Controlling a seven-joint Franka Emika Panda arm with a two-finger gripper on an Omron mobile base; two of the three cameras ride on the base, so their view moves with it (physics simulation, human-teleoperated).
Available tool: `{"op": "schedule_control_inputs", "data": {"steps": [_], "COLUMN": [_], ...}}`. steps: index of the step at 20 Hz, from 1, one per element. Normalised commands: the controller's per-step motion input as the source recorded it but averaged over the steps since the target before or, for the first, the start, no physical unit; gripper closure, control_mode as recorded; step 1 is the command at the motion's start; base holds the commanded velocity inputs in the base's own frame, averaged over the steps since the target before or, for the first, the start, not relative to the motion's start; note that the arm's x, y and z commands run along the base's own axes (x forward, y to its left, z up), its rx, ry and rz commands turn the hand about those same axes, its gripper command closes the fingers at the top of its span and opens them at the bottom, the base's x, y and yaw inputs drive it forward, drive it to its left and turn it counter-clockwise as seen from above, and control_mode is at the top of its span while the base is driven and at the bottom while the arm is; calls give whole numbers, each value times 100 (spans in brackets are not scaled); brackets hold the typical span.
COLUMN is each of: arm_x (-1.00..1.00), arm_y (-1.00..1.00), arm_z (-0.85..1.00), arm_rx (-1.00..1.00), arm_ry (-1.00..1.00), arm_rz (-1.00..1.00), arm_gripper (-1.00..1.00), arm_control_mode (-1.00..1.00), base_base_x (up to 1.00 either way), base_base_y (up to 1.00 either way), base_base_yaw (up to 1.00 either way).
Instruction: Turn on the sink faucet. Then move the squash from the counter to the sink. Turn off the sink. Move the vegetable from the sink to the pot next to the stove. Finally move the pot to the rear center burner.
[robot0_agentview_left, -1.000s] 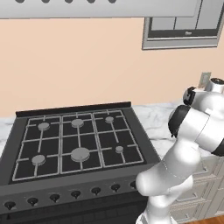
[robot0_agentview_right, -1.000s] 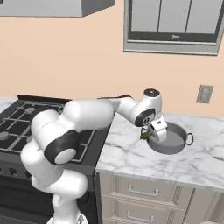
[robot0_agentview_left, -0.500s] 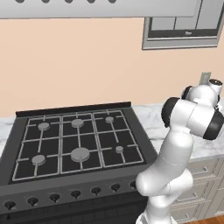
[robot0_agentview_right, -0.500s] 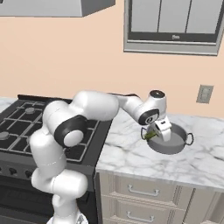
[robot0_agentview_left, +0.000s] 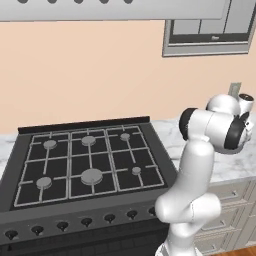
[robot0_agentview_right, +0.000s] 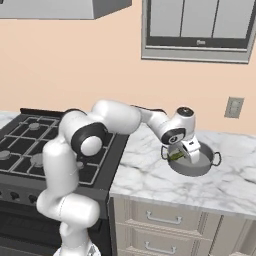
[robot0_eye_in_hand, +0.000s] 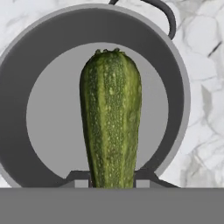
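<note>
Nearest me I see the stove (robot0_agentview_right: 45, 145) with its black grates at the arm's left, then bare marble counter (robot0_agentview_right: 150, 175) running out to a wall outlet (robot0_agentview_right: 233, 107), with open slab all around the pot (robot0_agentview_right: 205, 167). My gripper (robot0_agentview_right: 179, 155) is clamped on the squash (robot0_eye_in_hand: 111, 118), which hangs over the middle of the pot's round mouth, inside its rim. The squash is slim and dark green, speckled with paler yellowish flecks.

Peach wall (robot0_agentview_right: 75, 65) — white drawers (robot0_agentview_right: 165, 220)
</note>
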Motion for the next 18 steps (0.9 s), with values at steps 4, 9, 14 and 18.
{"op": "schedule_control_inputs", "data": {"steps": [4, 9, 14, 18], "arm_x": [18, 22, 15, 0], "arm_y": [-8, 0, 0, 2], "arm_z": [-28, -28, -4, 18], "arm_rx": [0, 0, 0, 0], "arm_ry": [1, 0, 0, -1], "arm_rz": [0, 0, 0, 0], "arm_gripper": [-100, -100, -100, -100], "arm_control_mode": [-100, -100, -100, -100], "base_base_x": [0, 0, 0, 0], "base_base_y": [0, 0, 0, 0], "base_base_yaw": [0, 0, 0, 0]}}
